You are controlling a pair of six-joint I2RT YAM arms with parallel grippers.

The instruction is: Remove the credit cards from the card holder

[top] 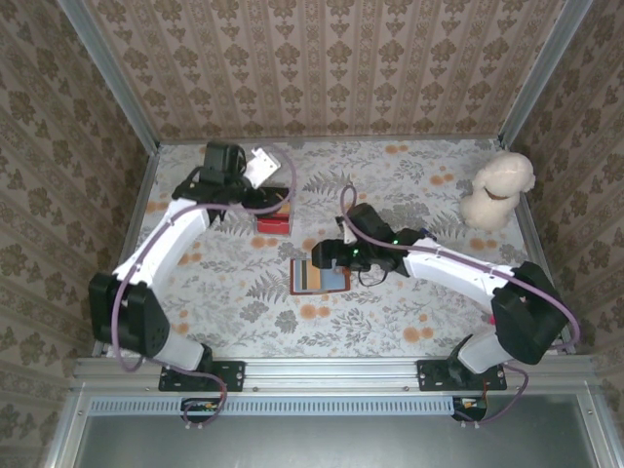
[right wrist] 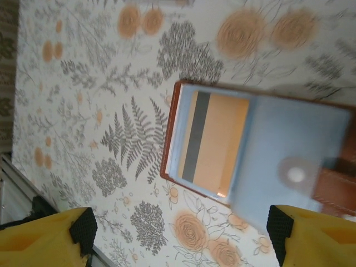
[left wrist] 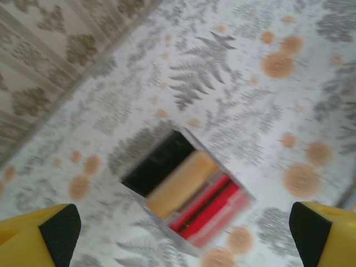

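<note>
The brown card holder (top: 317, 278) lies open in the middle of the table, grey-blue inside (right wrist: 295, 139). A tan-orange credit card (right wrist: 217, 139) with a dark stripe sits in its left pocket. The brown closing tab (right wrist: 334, 189) points right. My right gripper (right wrist: 181, 233) hangs open over the holder's far edge, nothing between its fingertips (right wrist: 83, 231). My left gripper (left wrist: 183, 233) is open and empty above a red striped box (left wrist: 219, 208). A dark card (left wrist: 158, 164) and a tan-orange card (left wrist: 181, 183) lie side by side on it, blurred.
The red box (top: 273, 219) stands left of centre, behind the holder. A cream plush toy (top: 497, 190) sits at the back right. Patterned walls with metal posts close the table in at the back and sides.
</note>
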